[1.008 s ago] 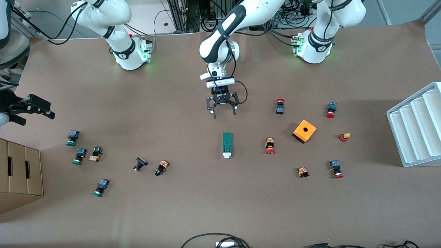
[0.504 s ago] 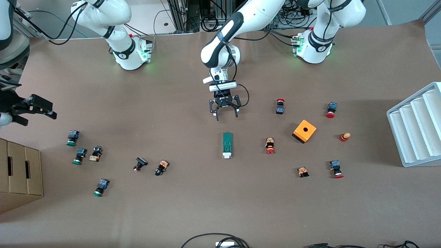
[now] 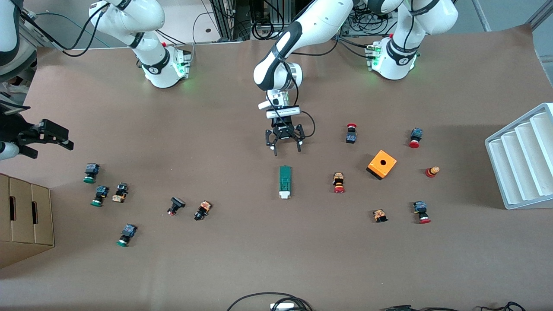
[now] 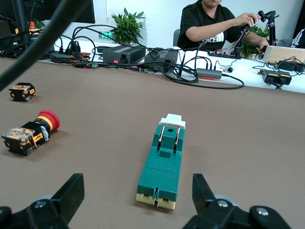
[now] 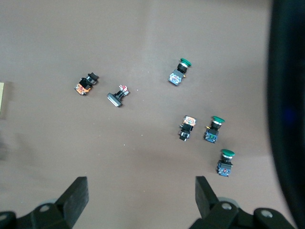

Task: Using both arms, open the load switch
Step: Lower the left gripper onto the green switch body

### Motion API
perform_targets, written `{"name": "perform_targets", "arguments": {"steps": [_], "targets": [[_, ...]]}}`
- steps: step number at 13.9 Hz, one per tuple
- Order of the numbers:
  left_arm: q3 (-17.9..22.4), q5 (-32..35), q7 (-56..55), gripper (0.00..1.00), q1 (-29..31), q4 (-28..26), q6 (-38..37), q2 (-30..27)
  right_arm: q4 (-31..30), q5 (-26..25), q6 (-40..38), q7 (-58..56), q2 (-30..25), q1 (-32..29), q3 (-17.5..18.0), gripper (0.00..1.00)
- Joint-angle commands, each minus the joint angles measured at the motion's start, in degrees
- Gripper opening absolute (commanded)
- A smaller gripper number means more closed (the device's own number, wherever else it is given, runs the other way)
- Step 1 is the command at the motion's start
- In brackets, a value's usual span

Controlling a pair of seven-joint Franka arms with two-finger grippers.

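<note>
A brown surface [image 3: 276, 259] is seen, scattered with small parts. The load switch [image 3: 284, 182] lies flat near its middle, its white tab turned toward the front camera. An orange box [image 3: 382, 164] and several red-capped buttons [image 3: 338, 182] are placed toward the left arm's end, where a white stepped tray [image 3: 522, 157] also stands. Green-capped buttons [image 3: 90, 172] are spread toward the right arm's end, beside a cardboard box [image 3: 23, 218]. Cables and equipment are seen along the edge by the arm bases; in the left wrist view a seated person [image 4: 217, 26] and a potted plant [image 4: 126, 24] are shown at a white desk.

The left gripper [image 3: 286, 149] is held over bare surface just beside the switch's plain end, its fingers spread apart. The right gripper [image 3: 69, 144] hangs above the green-capped buttons, fingers likewise apart.

Compared with a second earlier, the left gripper has been brought closer to the switch, and the right gripper has been shifted slightly; the switch has not been moved.
</note>
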Motion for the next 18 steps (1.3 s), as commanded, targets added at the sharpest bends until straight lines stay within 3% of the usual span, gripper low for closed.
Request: {"name": "perform_targets", "arguments": {"steps": [1,12,18], "targets": [[1.22,1.09,-1.56,1.00,-1.31,2.58,-0.68,2.19,0.11,-1.03,-0.38,0.02,-0.07,0.16,-0.01,1.00],[2.10,1.53,-1.74,1.00,-0.61,8.82,-0.50,7.90,0.02,-1.03,-0.38,0.11,-0.07,0.16,-0.01,1.00],[2.10,2.94,-1.56,1.00,0.27,9.09,-0.06,9.14,0.02,-1.03,-0.38,0.11,0.11,0.25,-0.01,1.00]]}}
